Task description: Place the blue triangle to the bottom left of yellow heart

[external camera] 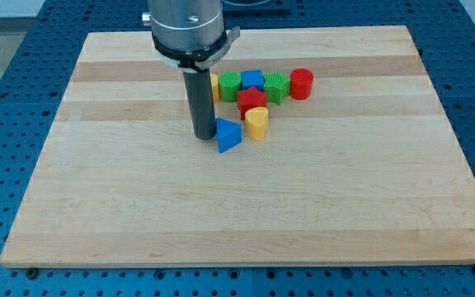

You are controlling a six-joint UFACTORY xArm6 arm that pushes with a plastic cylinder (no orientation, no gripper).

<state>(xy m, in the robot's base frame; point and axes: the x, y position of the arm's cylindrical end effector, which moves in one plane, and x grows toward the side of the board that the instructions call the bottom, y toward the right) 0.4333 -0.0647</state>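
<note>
The blue triangle (228, 134) lies near the board's middle, just below and left of the yellow heart (257, 123), almost touching it. My tip (202, 134) rests on the board right against the blue triangle's left side. The rod rises from it to the arm's grey body at the view's top.
Above the heart a cluster of blocks sits: a red block (251, 101), a green block (230, 85), a blue block (252, 80), a green ridged block (277, 87), a red cylinder (302, 83), and a yellow block (214, 86) partly hidden behind the rod. The wooden board (97, 181) lies on a blue perforated table.
</note>
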